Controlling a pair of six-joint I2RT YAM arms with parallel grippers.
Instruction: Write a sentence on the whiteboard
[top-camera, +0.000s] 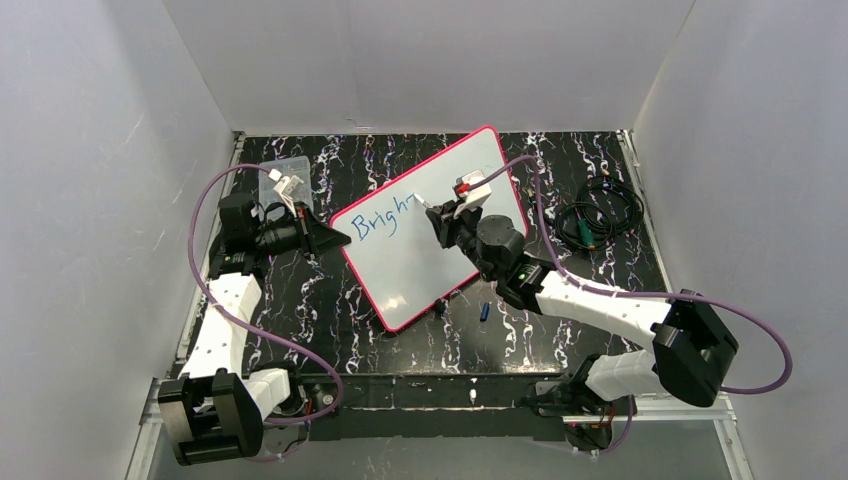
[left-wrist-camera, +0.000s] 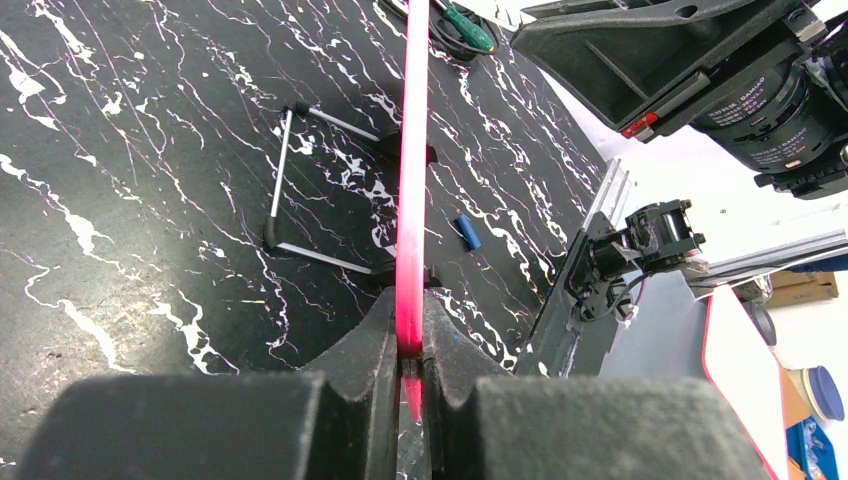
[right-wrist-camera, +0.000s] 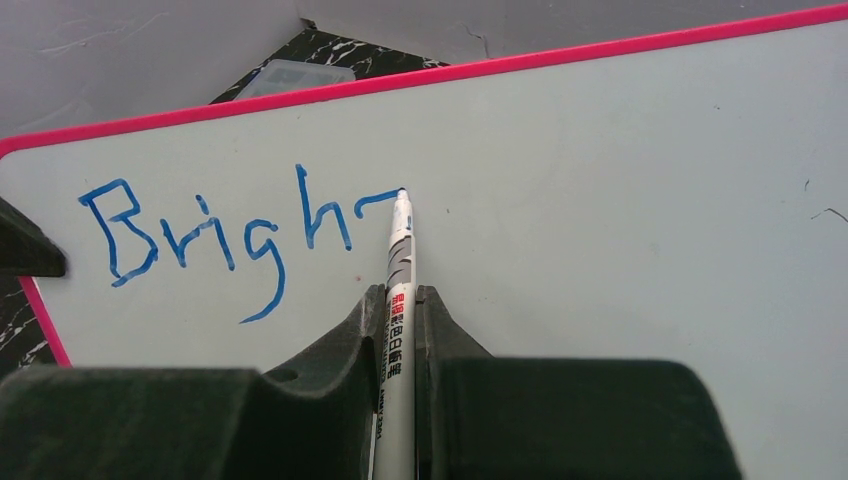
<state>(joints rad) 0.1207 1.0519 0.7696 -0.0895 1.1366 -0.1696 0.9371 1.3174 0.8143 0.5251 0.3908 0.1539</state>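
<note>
Whiteboard (top-camera: 410, 272) sits mid-frame, its left edge clamped in the left gripper (left-wrist-camera: 408, 335). Right gripper (right-wrist-camera: 400, 300) pinches a marker (right-wrist-camera: 401, 240), tip touching the sentence (right-wrist-camera: 215, 235), which reads "Brigh" plus a dash.

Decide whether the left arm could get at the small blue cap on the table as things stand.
Probably not. The left claw is shut on the pink rim of the board, so it would have to let go first, and the cap lies past the board, closer to the right arm.
</note>
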